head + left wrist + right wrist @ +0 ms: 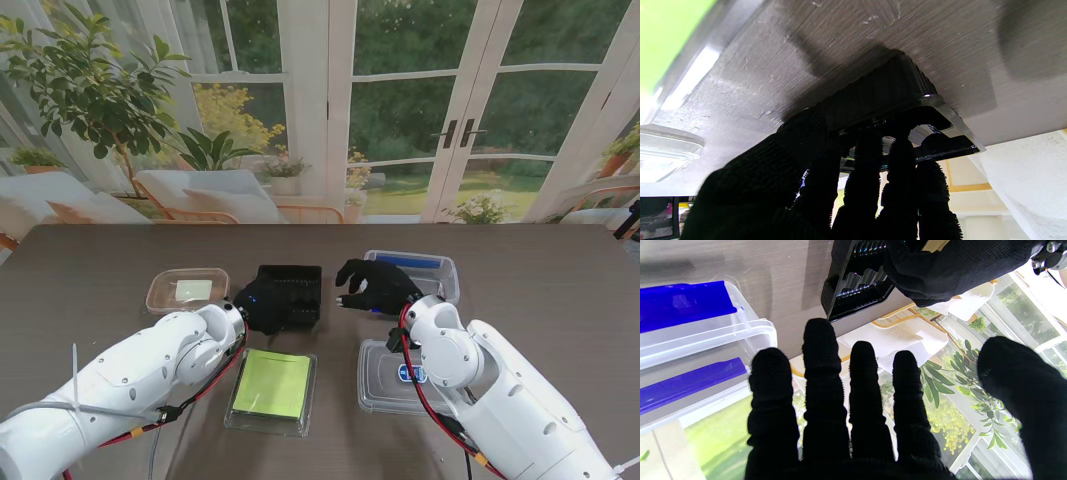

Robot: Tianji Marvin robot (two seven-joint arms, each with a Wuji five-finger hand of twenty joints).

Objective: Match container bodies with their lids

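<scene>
Centrally, the black tray [291, 296], light and thin-walled, is gripped at its rim by the left hand [262, 306]; the right hand [372, 285] is spread, empty.

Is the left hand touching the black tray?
Touching. In the left wrist view the left hand has its fingers hooked over the rim of the black tray, with no gap showing.
</scene>
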